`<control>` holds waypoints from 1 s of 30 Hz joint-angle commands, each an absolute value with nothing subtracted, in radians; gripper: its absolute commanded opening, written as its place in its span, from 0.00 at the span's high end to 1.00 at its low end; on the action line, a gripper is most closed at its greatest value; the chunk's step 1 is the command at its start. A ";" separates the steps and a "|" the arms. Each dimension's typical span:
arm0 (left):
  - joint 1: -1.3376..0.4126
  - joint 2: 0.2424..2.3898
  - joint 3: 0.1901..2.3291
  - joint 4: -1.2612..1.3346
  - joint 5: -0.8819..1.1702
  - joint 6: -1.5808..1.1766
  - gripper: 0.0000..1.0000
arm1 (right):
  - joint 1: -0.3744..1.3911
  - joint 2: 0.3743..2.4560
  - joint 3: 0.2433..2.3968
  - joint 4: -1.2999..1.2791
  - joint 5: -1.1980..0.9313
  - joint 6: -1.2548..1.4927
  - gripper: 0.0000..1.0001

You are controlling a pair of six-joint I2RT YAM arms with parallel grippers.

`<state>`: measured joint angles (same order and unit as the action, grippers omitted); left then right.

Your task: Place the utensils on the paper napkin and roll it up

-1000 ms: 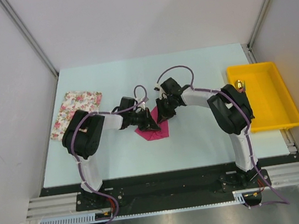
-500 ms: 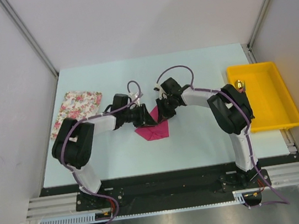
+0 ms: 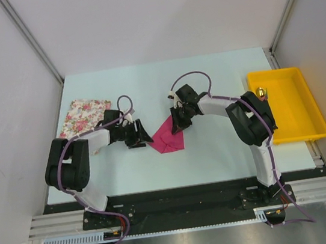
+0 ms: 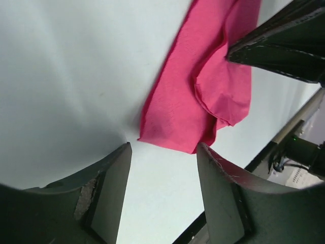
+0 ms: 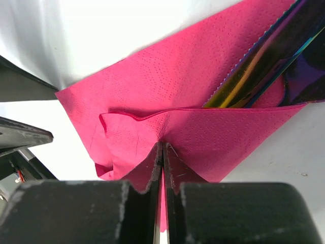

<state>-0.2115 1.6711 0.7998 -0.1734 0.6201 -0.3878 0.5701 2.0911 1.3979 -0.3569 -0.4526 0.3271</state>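
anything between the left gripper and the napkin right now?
Nothing: only bare table separates the open left gripper from the paper napkin's near corner, clearest in the left wrist view.

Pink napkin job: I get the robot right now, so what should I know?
Left hand: open, empty, beside the napkin, not touching it.
Right hand: shut on a folded flap of the napkin.
A shiny utensil lies tucked under the fold; a second cannot be made out.
Done: utensil on the napkin, one fold over it.
Left to do: roll it up.
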 commanded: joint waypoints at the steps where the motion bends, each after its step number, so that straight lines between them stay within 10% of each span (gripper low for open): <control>1: -0.239 1.791 0.822 -0.152 0.662 -0.360 0.40 | 0.574 2.184 1.385 -0.374 -0.354 0.291 0.95; 17: -0.334 1.971 0.917 0.134 0.807 -0.494 0.42 | 0.572 2.223 1.416 -0.373 -0.341 0.307 0.98; 30: -0.264 1.848 0.773 0.144 0.884 -0.512 0.72 | 0.572 2.229 1.427 -0.371 -0.339 0.308 0.98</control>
<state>-0.2623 1.8706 0.8024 0.1337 0.8745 -0.5240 0.5587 2.1269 1.4452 -0.4000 -0.4881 0.3397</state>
